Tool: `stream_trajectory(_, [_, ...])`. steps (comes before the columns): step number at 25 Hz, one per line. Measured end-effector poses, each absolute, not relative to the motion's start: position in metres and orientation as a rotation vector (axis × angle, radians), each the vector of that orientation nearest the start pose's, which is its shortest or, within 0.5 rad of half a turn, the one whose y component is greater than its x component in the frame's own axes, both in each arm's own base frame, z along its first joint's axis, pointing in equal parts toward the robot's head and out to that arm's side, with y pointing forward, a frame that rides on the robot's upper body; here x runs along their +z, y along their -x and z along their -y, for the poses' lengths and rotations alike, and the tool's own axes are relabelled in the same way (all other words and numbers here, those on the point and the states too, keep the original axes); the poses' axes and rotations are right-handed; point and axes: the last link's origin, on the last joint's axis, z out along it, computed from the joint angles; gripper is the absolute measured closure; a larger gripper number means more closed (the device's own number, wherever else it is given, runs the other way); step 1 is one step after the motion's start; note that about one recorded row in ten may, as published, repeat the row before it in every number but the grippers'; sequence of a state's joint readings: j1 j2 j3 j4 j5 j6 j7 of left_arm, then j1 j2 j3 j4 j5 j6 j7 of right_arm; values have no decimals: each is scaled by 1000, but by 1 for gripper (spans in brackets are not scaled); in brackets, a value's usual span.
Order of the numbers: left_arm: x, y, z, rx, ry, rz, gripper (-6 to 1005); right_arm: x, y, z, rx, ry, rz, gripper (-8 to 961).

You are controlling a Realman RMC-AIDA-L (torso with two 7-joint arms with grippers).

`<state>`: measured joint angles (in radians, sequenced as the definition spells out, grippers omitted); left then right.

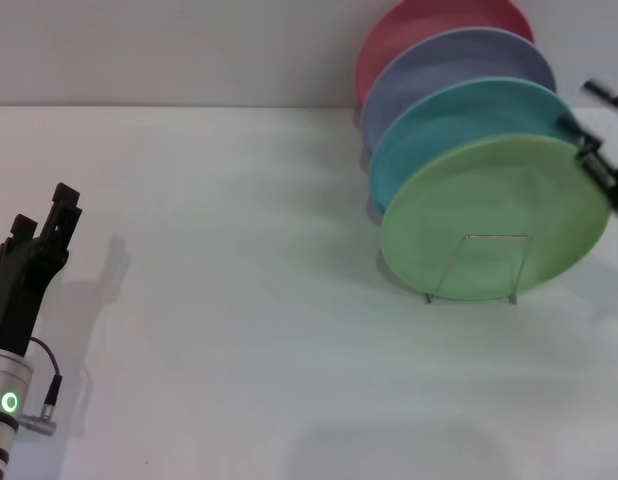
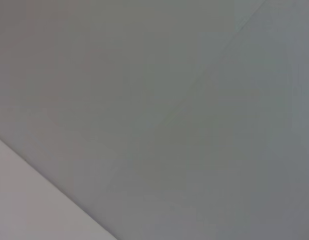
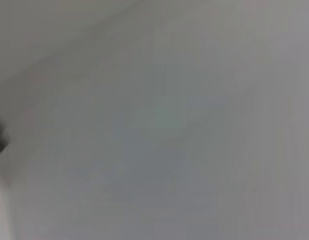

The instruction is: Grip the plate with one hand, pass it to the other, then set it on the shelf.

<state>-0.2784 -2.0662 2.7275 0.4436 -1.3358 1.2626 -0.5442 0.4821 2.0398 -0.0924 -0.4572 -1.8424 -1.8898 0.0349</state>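
The light green plate [image 1: 494,215] stands on edge in the front slot of the silver wire shelf [image 1: 497,237], leaning back against the turquoise plate [image 1: 459,115]. My right gripper [image 1: 601,128] is at the plate's upper right rim, at the right edge of the head view, with its black fingers [image 1: 601,170] spread apart. My left gripper [image 1: 44,212] is far from the plate at the left side of the table, empty, its fingers pointing up and wide apart. Both wrist views show only blurred grey surface.
Behind the green plate the rack holds the turquoise plate, a lavender plate [image 1: 454,65] and a red plate [image 1: 419,25], all on edge. The white table [image 1: 239,300] runs back to a pale wall.
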Motion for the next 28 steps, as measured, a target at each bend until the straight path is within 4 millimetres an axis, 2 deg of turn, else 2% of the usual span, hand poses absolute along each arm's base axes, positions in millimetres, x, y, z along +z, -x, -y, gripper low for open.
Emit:
stream_trajectory(4, [-44, 316, -277, -1184, 1344, 1065, 136, 97, -281, -287, 892, 1761, 494, 674])
stream_trajectory(5, [-42, 315, -278, -1179, 1355, 1036, 136, 112, -288, -280, 983, 1650, 362, 674])
stream_trajectory(6, [-38, 311, -280, -1167, 1395, 952, 136, 112, -288, -280, 983, 1650, 362, 674])
stream_trajectory(7, [-38, 311, -280, -1167, 1395, 952, 136, 117, -293, -278, 1016, 1586, 294, 674])
stream_trajectory(8, [-37, 303, -282, -1147, 1460, 841, 136, 126, -305, -276, 1054, 1488, 162, 674])
stream_trajectory(9, [-37, 303, -282, -1147, 1460, 841, 136, 126, -305, -276, 1054, 1488, 162, 674])
stream_trajectory(10, [-37, 292, -283, -1103, 1527, 694, 136, 134, -321, -277, 1083, 1424, -4, 673])
stream_trajectory(11, [-38, 289, -284, -1075, 1546, 636, 136, 137, -329, -277, 1089, 1399, -87, 673])
stream_trajectory(12, [-38, 289, -284, -1075, 1546, 636, 137, 138, -336, -278, 1096, 1385, -156, 673])
stream_trajectory(13, [-38, 284, -286, -1036, 1573, 556, 137, 139, -345, -279, 1101, 1362, -232, 673])
stream_trajectory(14, [-38, 284, -286, -1036, 1573, 556, 137, 139, -345, -279, 1101, 1362, -232, 673])
stream_trajectory(15, [-38, 279, -289, -999, 1596, 485, 137, 141, -359, -277, 1095, 1295, -337, 673])
stream_trajectory(16, [-37, 279, -293, -981, 1599, 459, 137, 141, -359, -277, 1095, 1295, -337, 638])
stream_trajectory(18, [-25, 286, -302, -954, 1557, 441, 137, 139, -377, -270, 1047, 1160, -423, 567])
stream_trajectory(23, [-11, 294, -308, -931, 1493, 433, 137, 128, -394, -259, 959, 1006, -488, 399])
stream_trajectory(26, [-10, 295, -308, -927, 1491, 431, 137, 124, -397, -261, 941, 989, -516, 302])
stream_trajectory(28, [-7, 297, -308, -919, 1488, 415, 137, 121, -401, -268, 930, 965, -564, 302])
